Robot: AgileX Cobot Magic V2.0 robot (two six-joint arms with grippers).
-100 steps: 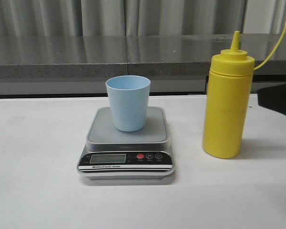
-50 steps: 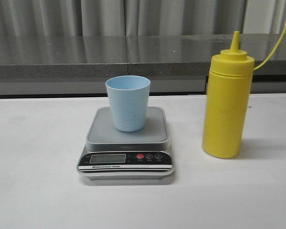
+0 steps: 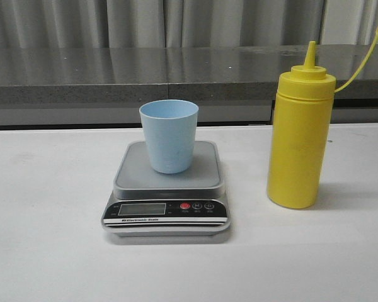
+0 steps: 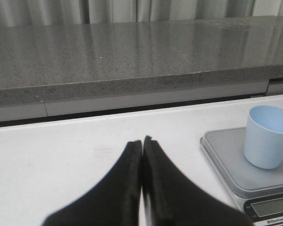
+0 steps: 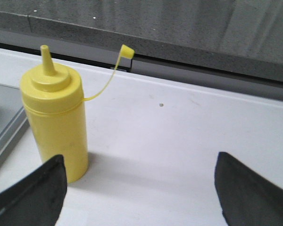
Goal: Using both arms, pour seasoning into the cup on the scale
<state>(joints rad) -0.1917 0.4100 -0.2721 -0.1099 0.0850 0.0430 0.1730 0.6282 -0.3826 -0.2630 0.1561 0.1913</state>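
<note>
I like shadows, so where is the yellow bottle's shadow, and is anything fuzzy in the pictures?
Right wrist view: the yellow bottle throws a soft grey shadow on the white table, on the side away from the scale. The black fingers look fuzzy because they are so close. Left wrist view: the shut gripper is blurry too. Front view: the cup and scale look sharp.

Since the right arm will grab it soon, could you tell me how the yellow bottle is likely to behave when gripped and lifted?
The bottle stands tall on a narrow base, so a high sideways nudge could probably tip it. Its smooth plastic wall may slip or flex under the fingers. The tethered cap hangs off the nozzle and will likely swing.
</note>
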